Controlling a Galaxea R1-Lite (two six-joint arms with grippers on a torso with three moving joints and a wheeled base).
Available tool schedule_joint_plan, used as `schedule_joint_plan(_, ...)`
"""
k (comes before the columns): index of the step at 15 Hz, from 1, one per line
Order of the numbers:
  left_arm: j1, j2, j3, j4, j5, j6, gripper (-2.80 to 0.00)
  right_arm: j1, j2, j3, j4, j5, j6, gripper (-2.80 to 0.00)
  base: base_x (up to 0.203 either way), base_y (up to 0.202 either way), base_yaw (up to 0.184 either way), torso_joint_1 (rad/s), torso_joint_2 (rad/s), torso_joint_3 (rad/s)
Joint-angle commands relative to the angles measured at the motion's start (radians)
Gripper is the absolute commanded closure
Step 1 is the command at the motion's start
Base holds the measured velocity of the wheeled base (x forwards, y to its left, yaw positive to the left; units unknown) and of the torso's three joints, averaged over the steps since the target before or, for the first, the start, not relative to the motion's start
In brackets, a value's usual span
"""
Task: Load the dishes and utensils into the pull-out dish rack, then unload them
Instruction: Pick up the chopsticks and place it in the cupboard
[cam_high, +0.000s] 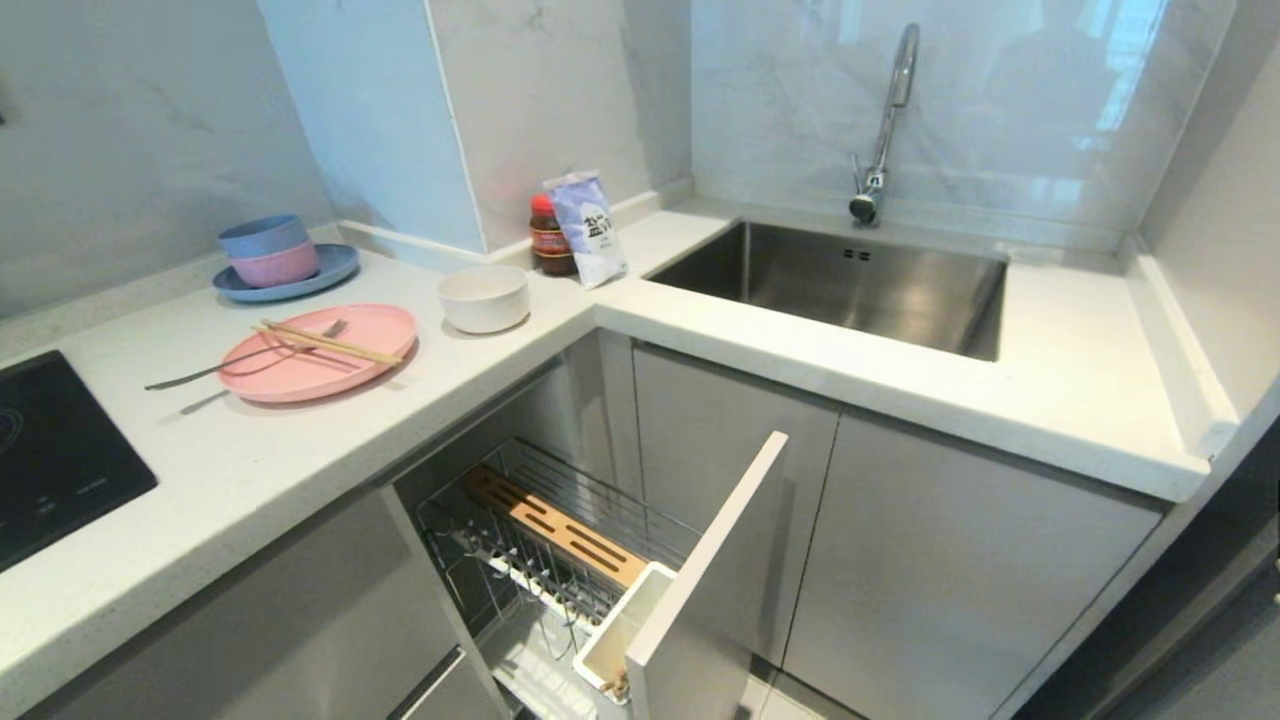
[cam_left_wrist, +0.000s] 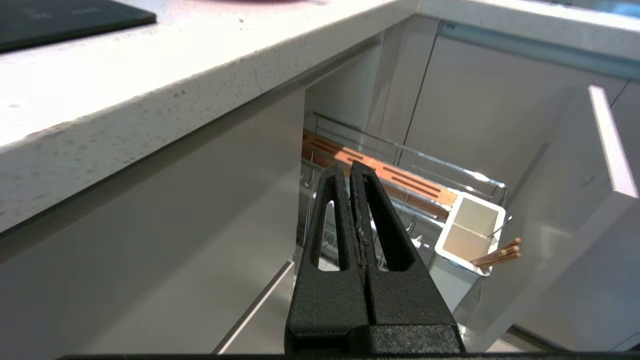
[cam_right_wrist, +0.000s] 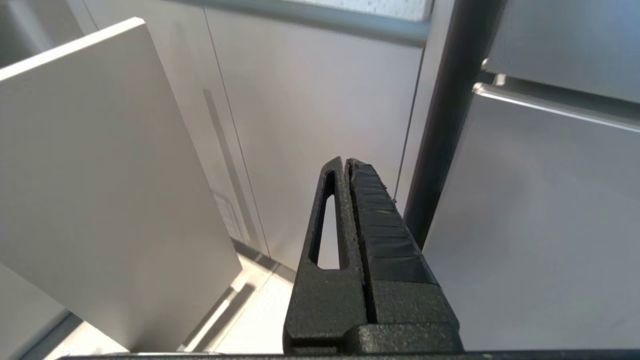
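On the counter lies the pink plate (cam_high: 330, 375), with the wooden chopsticks (cam_high: 330, 343) across it and the silver fork (cam_high: 225, 366) reaching over its left rim. The off-white bowl (cam_high: 484, 297) stands just to its right. Below the counter the pull-out dish rack (cam_high: 540, 560) is drawn out, showing its wood strip (cam_high: 555, 525), white cutlery cup (cam_high: 610, 635) and grey front panel (cam_high: 715, 560). My left gripper (cam_left_wrist: 348, 167) is shut and empty, low in front of the rack (cam_left_wrist: 400, 200). My right gripper (cam_right_wrist: 346, 161) is shut and empty, facing cabinet doors beside the panel (cam_right_wrist: 100, 190). Neither shows in the head view.
A blue plate with stacked blue and pink bowls (cam_high: 270, 255) sits at the back left. A sauce jar (cam_high: 548, 235) and a bag (cam_high: 588, 228) stand by the corner, the sink (cam_high: 850, 280) and tap (cam_high: 890, 110) to the right. A black cooktop (cam_high: 50, 450) lies left. Brown stick ends (cam_left_wrist: 500, 252) poke from the cup (cam_left_wrist: 470, 232).
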Motion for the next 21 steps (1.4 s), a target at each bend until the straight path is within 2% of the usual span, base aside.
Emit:
schedule_joint_plan(1, 0.0, 0.001, 0.026, -0.001, 0.0, -0.002, 0.0, 0.0, -0.003, 0.002, 0.0, 0.0, 0.0, 0.0, 0.0, 0.0, 0.0, 0.002, 0.0, -0.194)
schedule_joint_plan(17, 0.0, 0.001, 0.026, -0.001, -0.001, -0.001, 0.0, 0.0, -0.003, 0.002, 0.0, 0.0, 0.0, 0.0, 0.0, 0.0, 0.0, 0.004, 0.0, -0.197)
schedule_joint_plan(21, 0.0, 0.001, 0.026, 0.0, -0.001, -0.002, 0.0, 0.0, -0.003, 0.002, 0.0, 0.0, 0.0, 0.0, 0.0, 0.0, 0.0, 0.002, 0.0, -0.094)
